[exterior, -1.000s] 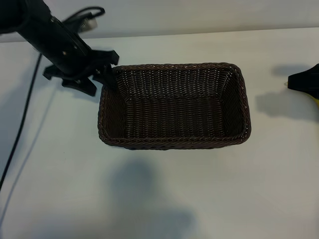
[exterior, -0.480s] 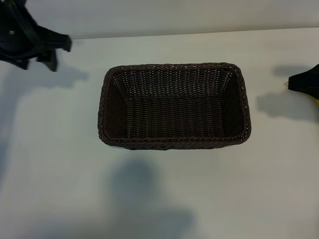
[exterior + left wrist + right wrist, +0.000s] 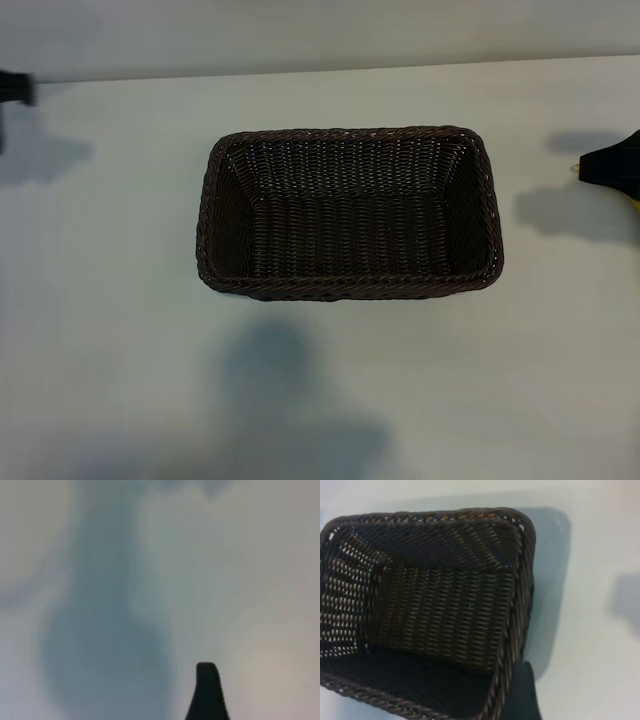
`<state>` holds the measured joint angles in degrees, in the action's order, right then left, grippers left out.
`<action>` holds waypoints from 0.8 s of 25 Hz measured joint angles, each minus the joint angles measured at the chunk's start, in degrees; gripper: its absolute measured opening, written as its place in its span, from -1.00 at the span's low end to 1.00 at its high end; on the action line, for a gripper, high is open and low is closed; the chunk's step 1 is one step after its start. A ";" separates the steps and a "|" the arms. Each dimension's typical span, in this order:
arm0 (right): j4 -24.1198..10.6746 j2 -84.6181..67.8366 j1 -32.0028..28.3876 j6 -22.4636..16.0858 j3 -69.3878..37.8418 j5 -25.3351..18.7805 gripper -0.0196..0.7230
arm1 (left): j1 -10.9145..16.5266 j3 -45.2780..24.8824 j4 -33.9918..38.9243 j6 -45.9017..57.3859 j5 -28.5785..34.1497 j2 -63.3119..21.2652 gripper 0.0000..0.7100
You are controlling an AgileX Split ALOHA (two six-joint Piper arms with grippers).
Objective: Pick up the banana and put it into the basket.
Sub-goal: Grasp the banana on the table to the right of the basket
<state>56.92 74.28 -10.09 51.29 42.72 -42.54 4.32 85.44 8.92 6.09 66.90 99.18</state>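
Starting closest to the right gripper (image 3: 608, 168): its jaws stand apart with nothing between them, and in its wrist view one dark fingertip (image 3: 522, 696) hangs just past the near corner of the wicker basket (image 3: 435, 610). Just beneath that gripper, at the very edge of the exterior view, a yellow sliver (image 3: 634, 204) shows. It may be the banana, but too little is visible to be sure, and no view shows the fruit plainly. The basket (image 3: 350, 285) itself holds nothing and sits well apart from the jaws, toward the middle of the white table (image 3: 320, 400). Farthest off, the left gripper (image 3: 12, 88) hangs at the opposite edge, jaws likewise apart and empty; its wrist view shows one fingertip (image 3: 206, 692) over bare table.

The main risk, as I judge it, is a blind grasp. With the banana out of the wrist camera's sight, the jaws could close beside it or catch only the tapered stem end, and a smooth curved fruit pinched off-centre tends to swivel or slip out during the carry. A low carry is the second hazard: the braided rim could snag the fruit or a finger and shove the light basket aside.
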 joint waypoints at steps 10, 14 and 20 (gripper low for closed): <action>0.00 0.00 0.00 -0.05 0.00 0.30 0.62 | 0.76 -9.07 -5.52 -5.75 0.39 -12.97 0.61; 0.00 0.01 0.00 -0.05 0.00 0.30 0.62 | 0.71 -19.92 -7.73 -8.33 0.39 -23.47 0.61; 0.00 0.01 0.00 -0.11 0.00 0.30 0.62 | 0.71 -35.10 -8.29 -9.06 -1.56 -40.43 0.61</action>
<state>56.92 74.30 -10.09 51.18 42.72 -42.24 5.03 50.35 0.63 -2.98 65.34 58.74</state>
